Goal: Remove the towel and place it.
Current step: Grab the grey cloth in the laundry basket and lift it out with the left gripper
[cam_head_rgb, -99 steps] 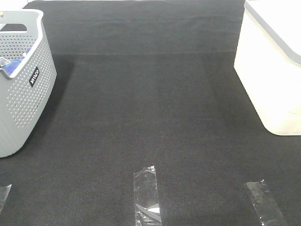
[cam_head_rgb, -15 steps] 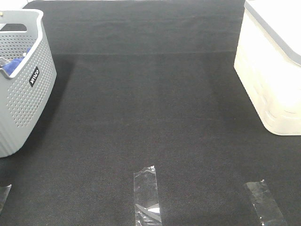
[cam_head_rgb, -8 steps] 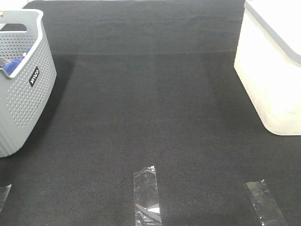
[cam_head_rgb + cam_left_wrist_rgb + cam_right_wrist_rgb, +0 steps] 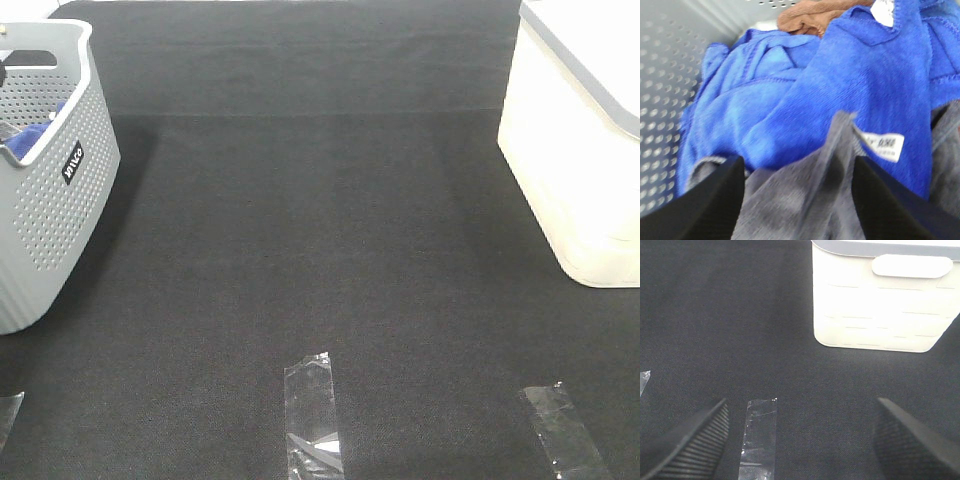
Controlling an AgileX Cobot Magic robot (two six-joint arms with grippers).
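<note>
Left pincer (image 4: 797, 162) jaws apart, straddling grey towel (image 4: 805, 205). Towel bunched inside basket (image 4: 670, 60), lying against blue cloth (image 4: 840, 85). Right pincer (image 4: 801, 405) jaws apart above bench (image 4: 715, 315), near cream bin (image 4: 875, 305).

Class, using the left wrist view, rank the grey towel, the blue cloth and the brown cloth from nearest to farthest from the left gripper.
1. Grey towel: nearest, bunched between the open fingers of the left gripper.
2. Blue cloth: next, just beyond the towel and touching it.
3. Brown cloth: farthest, past the blue cloth, by the basket wall.
</note>
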